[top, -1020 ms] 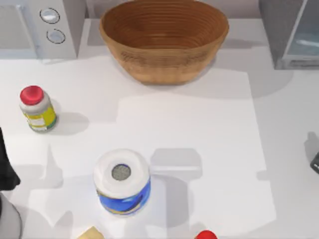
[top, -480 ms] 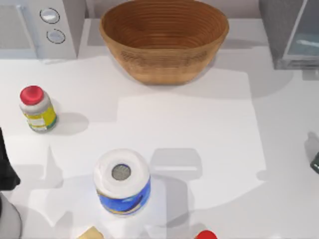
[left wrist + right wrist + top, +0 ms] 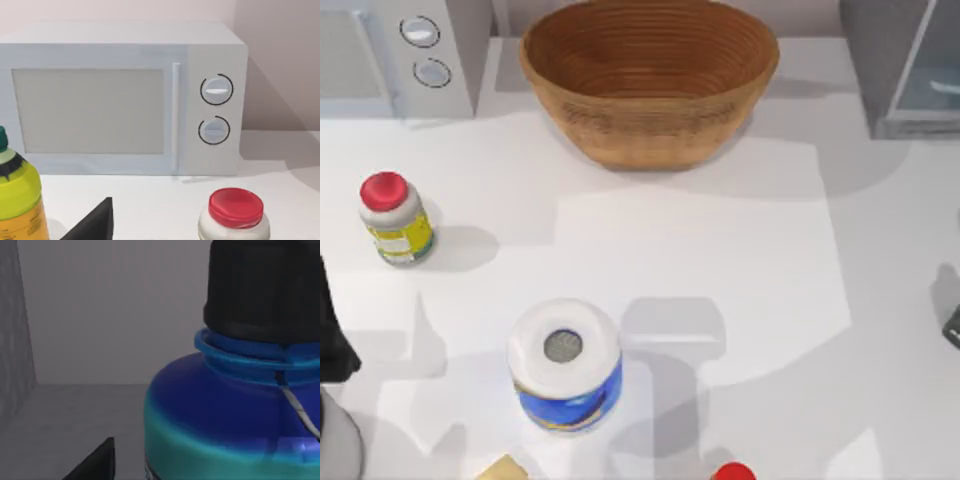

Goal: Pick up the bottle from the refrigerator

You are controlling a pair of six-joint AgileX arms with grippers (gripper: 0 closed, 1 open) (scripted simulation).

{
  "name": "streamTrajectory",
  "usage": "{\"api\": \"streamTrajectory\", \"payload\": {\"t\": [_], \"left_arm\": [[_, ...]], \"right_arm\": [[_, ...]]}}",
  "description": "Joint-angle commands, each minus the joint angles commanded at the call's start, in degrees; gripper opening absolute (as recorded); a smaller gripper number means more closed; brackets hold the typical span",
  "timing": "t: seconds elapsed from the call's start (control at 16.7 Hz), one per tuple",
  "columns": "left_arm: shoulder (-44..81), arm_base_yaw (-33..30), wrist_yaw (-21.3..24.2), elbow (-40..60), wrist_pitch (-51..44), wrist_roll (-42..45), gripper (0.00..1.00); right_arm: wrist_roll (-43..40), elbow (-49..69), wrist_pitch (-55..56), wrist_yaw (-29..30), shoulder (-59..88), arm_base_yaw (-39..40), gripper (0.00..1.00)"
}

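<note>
white desk (image 3: pixel 650 260) seen from above: its middle is bare and open between the objects ringing it. along the far edge stand a white microwave (image 3: pixel 395 55) at the far left corner, a woven basket (image 3: pixel 648 75) at the centre with nothing visible inside it, and the grey refrigerator (image 3: pixel 905 65) at the far right corner, its pale glassy door panel facing the desk. a red-capped bottle (image 3: pixel 394 218) stands near the left edge, well apart from the paper roll (image 3: pixel 564 365) standing on end toward the near edge. at the near edge a tan block (image 3: pixel 502 468) and a red cap (image 3: pixel 732 471) are cut off by the frame. the left arm (image 3: pixel 332 340) sits at the left edge; its wrist view faces the microwave, with a yellow-green bottle (image 3: pixel 17 195) and the red-capped bottle close by; whether its end effector is released or clenched cannot be told. the right arm (image 3: pixel 952 325) sits at the right edge. its wrist view looks into a grey-walled compartment where the bottle (image 3: pixel 235 410), blue shading to teal with a dark cap, stands upright very close to the camera; whether the right end effector is grasping it cannot be told.
</note>
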Motion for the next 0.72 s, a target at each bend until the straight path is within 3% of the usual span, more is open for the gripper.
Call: {"api": "streamTrajectory", "payload": {"t": [0.42,0.72], "left_arm": [[0.0,0.0,0.0,0.0,0.0,0.0,1.0],[0.0,0.0,0.0,0.0,0.0,0.0,1.0]], "right_arm": [[-0.04,5.06,-3.11,0.63,2.38,0.61,1.0],[-0.04,5.06,-3.11,0.63,2.38,0.61,0.62]]}}
